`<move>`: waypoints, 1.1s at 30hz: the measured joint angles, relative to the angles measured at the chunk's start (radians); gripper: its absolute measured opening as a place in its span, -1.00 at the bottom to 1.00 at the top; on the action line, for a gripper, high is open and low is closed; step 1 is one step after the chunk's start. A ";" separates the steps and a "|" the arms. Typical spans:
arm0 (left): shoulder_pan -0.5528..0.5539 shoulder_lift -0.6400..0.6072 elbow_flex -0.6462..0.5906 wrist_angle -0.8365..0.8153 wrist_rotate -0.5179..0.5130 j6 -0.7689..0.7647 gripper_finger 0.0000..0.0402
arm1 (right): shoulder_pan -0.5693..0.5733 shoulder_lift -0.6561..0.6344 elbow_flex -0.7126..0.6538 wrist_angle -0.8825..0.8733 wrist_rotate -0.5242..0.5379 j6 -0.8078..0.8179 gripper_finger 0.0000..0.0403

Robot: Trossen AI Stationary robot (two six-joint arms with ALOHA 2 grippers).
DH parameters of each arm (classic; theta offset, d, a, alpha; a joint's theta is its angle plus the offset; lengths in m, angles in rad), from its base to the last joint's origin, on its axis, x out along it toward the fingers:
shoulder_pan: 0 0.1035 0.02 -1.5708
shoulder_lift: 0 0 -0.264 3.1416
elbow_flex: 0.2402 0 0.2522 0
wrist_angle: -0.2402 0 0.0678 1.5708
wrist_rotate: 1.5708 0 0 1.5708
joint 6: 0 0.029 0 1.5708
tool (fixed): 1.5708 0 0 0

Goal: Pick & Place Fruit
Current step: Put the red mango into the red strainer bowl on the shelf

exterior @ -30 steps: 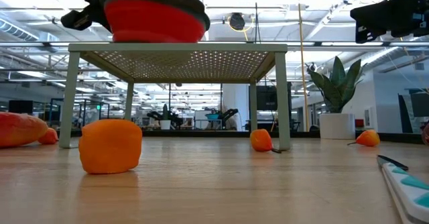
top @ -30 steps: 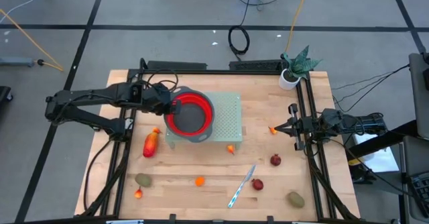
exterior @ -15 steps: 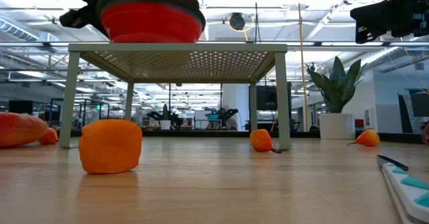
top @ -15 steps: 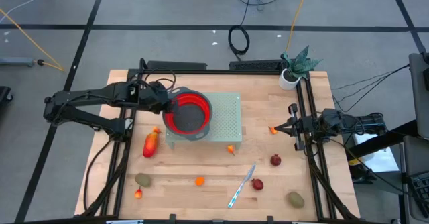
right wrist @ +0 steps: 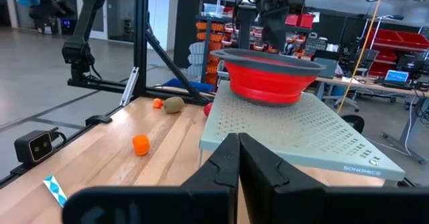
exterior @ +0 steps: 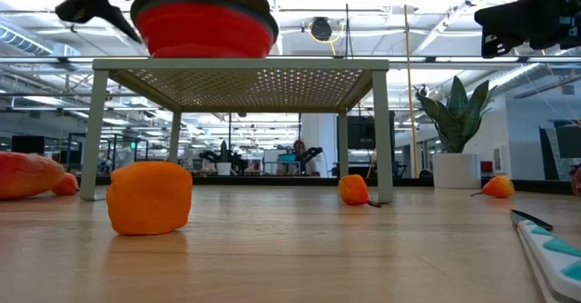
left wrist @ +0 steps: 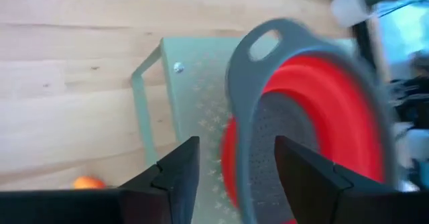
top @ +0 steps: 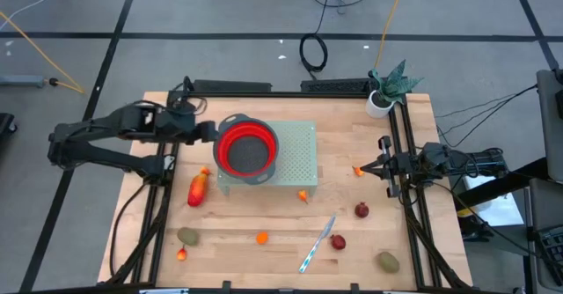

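Backing off from the red bowl [top: 248, 150], the left gripper [top: 204, 132] had let go within the last second; a moment before it was at the rim, and now it hung just beside the grey handle with its fingers [left wrist: 175, 175] spread and nothing between them. That left the bowl sitting on the pale green perforated stand [top: 297, 153], probably as the drop point. The right gripper [top: 383, 165] waited at the table's right edge, fingers pressed together, an orange piece near its tip. No fruit [top: 199, 187] was in the bowl yet: pieces lay scattered over the wooden table [top: 352, 232], with a knife [top: 317, 244] among them. Beyond stood a potted plant [top: 387, 87] and an open workshop.
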 joint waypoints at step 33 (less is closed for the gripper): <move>-0.203 -0.160 0.000 -0.194 0.298 0.133 -0.99 | 0.000 0.000 0.000 -0.009 0.004 -0.038 -1.00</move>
